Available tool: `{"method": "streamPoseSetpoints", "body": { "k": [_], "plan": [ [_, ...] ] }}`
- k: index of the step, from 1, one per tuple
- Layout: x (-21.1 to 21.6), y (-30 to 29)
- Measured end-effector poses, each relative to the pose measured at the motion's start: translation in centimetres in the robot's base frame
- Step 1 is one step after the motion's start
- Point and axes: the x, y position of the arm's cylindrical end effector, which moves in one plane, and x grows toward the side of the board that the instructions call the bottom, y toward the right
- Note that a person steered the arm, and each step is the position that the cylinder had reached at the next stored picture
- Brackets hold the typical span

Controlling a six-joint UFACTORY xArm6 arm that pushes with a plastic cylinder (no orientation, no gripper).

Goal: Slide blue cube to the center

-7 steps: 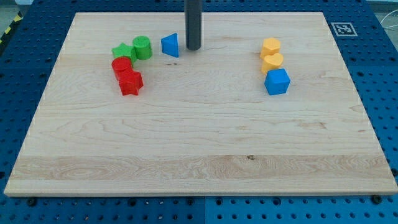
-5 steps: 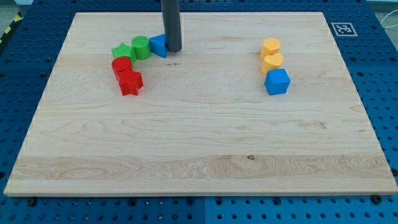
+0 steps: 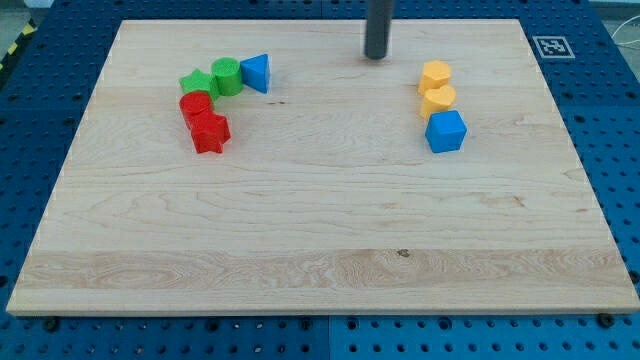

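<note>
The dark rod comes straight down from the view's top edge, upright, and my tip (image 3: 376,57) rests on the wooden board (image 3: 320,250) near its top edge, a little right of the middle; the arm above the rod is cut off by the frame, so only this short stub shows. There are no jaws to speak of, just the bare rod end, and it touches no block. The blue cube (image 3: 446,131) sits at the view's right, below and to the right of my tip and apart from it, well off the board's centre. It touches the lower of two yellow blocks, the lower yellow block (image 3: 438,100) and the upper yellow block (image 3: 435,74), stacked in a short column; their exact shapes are hard to make out. Over at the view's left lies a curved cluster: a blue triangular block (image 3: 257,73) against a green cylinder (image 3: 227,76), then a green block (image 3: 195,83) partly hidden behind it, a red cylinder (image 3: 195,104) and a red block (image 3: 210,132) of unclear outline. A printed marker (image 3: 551,46) sits at the board's top right corner.
</note>
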Motion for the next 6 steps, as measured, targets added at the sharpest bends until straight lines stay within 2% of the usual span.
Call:
{"method": "streamPoseSetpoints", "body": {
  "k": [1, 2, 4, 6],
  "plan": [
    [0.1, 6.3],
    [2.2, 11.8],
    [8.5, 12.6],
    [12.6, 9.2]
  ]
}}
